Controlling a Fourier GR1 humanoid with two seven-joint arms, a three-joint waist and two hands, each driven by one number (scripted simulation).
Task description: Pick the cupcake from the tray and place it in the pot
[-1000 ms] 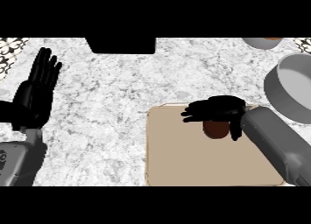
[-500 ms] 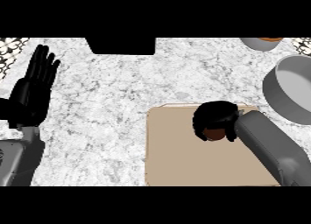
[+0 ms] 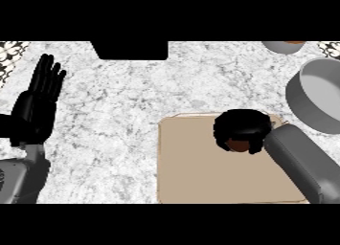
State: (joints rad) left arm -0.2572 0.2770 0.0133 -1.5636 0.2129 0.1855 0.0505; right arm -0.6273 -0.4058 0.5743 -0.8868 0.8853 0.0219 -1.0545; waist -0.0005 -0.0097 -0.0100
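From the head view, the robot's black right hand (image 3: 239,128) is curling over the small brown cupcake (image 3: 237,145) on the flat beige rectangular tray (image 3: 200,177), probably to close round it for lifting. Only a dark brown sliver is peeking out beneath the fingers, so whether they are truly gripping it is uncertain. The round grey metal pot (image 3: 326,98) is waiting just beside the tray, to the right. The left hand (image 3: 38,103) is resting spread, fingers straight, at the left edge.

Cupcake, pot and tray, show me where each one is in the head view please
cupcake (image 3: 237,145), head view, brown bit showing under the right hand (image 3: 239,125)
pot (image 3: 326,98), head view, inner floor
tray (image 3: 200,167), head view, bare tan surface
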